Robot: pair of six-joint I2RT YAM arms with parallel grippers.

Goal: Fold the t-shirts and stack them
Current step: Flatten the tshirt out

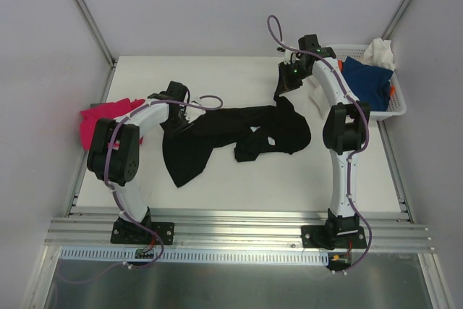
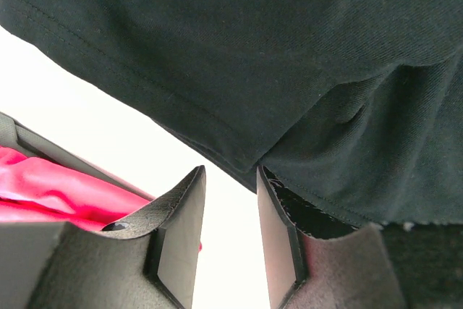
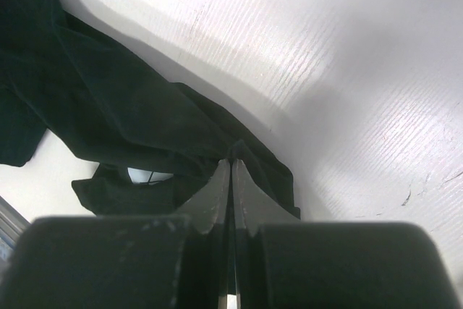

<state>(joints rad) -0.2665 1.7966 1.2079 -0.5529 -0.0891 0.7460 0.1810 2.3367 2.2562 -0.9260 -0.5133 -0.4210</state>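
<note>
The black t-shirt (image 1: 192, 146) stretches left to right across the table (image 1: 239, 77). The right gripper (image 3: 231, 163) pinches its right end. The left gripper (image 2: 230, 173) has its jaws parted and empty.

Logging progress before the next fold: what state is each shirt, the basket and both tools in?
black t-shirt: unfolded, crumpled across the table between the arms
pink t-shirt: bunched at the table's left edge
blue t-shirt: heaped in the basket
white t-shirt: draped on the basket's far corner
left tool: open, black hem at its tips
right tool: shut, pinching the black t-shirt
</note>
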